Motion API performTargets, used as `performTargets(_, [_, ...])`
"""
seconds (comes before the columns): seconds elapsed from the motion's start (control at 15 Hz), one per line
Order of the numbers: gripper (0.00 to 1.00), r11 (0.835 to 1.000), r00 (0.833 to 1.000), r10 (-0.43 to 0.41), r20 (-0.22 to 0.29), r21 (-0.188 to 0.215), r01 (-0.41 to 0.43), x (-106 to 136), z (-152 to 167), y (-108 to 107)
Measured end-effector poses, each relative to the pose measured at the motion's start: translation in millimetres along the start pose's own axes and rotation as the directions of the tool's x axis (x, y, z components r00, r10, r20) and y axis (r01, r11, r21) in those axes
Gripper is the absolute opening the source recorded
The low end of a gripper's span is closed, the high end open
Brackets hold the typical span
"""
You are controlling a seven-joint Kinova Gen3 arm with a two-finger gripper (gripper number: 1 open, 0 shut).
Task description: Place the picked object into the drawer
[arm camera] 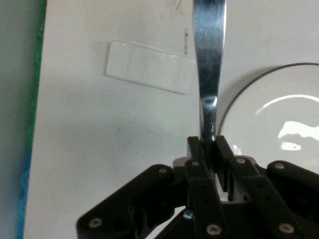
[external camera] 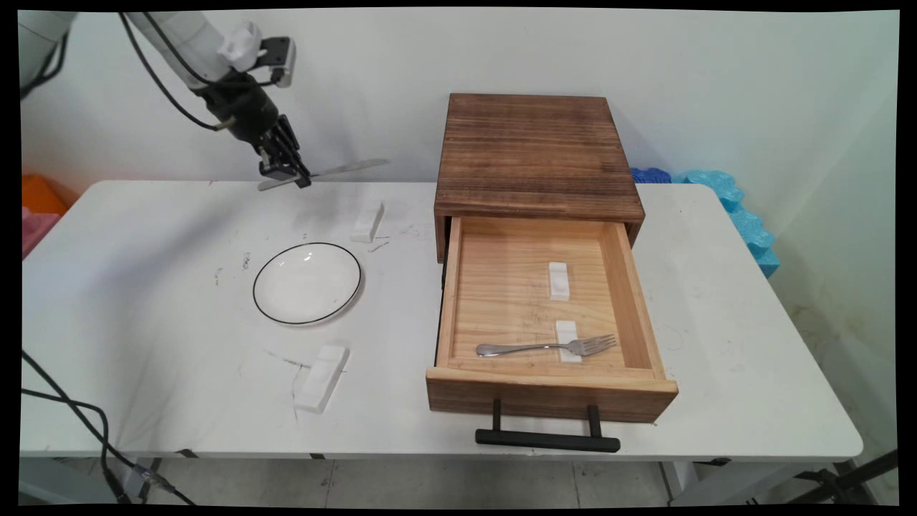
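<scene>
One fork (external camera: 548, 347) lies in the open drawer (external camera: 630, 301); the plate (external camera: 306, 282) is bare, fingers (arm camera: 197, 164) pinching a knife (external camera: 344, 170).

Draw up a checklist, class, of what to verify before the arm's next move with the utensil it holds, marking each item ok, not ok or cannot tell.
1. Claw shut on the metal utensil: ok.
2. Utensil lifted off the table: ok.
3. Kind of utensil: cannot tell; looks flat and bladelike.
4. Drawer pulled open: ok.
5. Drawer contents: fork across one white rest; second rest bare: ok.
6. Plate empty: ok.
</scene>
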Motion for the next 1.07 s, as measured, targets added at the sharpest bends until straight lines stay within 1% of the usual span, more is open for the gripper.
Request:
performTargets(0.33, [0.0, 0.999, 0.999, -0.052, 0.004, 0.001, 0.052, 9, -41, 34])
performTargets(0.47, [0.0, 0.998, 0.998, -0.063, 0.0, -0.002, 0.063, 14, -51, 44])
performTargets(0.73, [0.0, 0.997, 0.996, -0.081, -0.034, -0.011, 0.081, 36, -76, 72])
performTargets(1.07, [0.0, 0.996, 0.993, -0.087, -0.082, -0.014, 0.086, 67, -92, 99])
